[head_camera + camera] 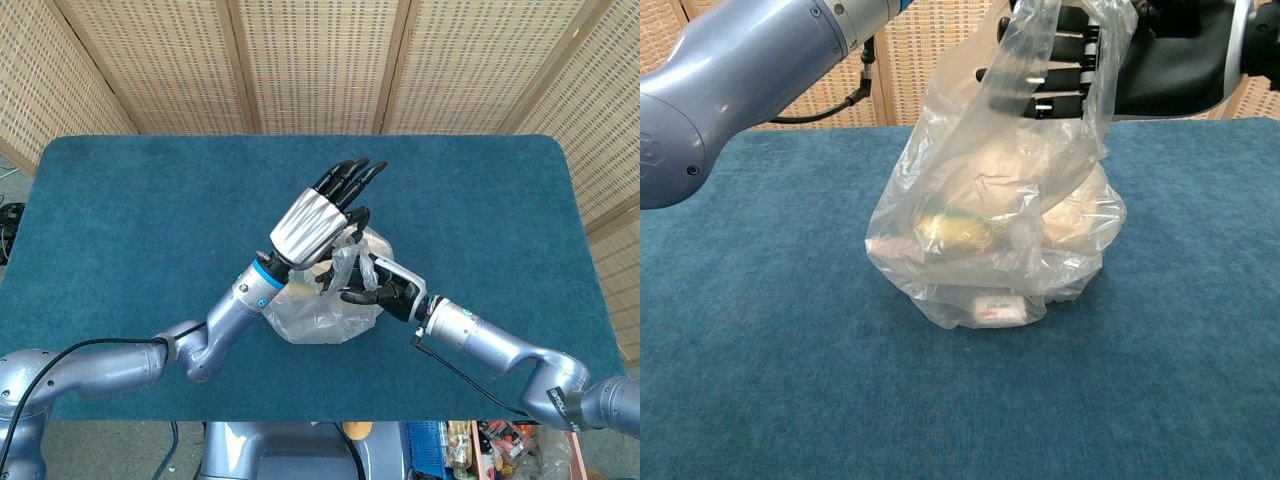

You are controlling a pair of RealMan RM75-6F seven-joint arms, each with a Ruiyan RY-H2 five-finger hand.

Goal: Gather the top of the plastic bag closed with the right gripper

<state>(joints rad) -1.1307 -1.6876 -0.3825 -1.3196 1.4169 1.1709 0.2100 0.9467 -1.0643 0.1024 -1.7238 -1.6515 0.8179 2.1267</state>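
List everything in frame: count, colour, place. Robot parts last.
plastic bag: 1, clear, centre of the table, its top film drawn up between the two hands.
bag contents: a yellowish item and a small white package with a red mark at the bottom; exact count cannot be told through the film.
table: 1, dark teal cloth, fills the middle of both views.
woven screens: tan panels behind the table.
left hand: 1, silver back with black fingers extended, above the bag's left side; whether it holds the film cannot be told.
right hand: 1, black, at the bag's top from the right, fingers reaching into the raised film; a firm hold is not clear.
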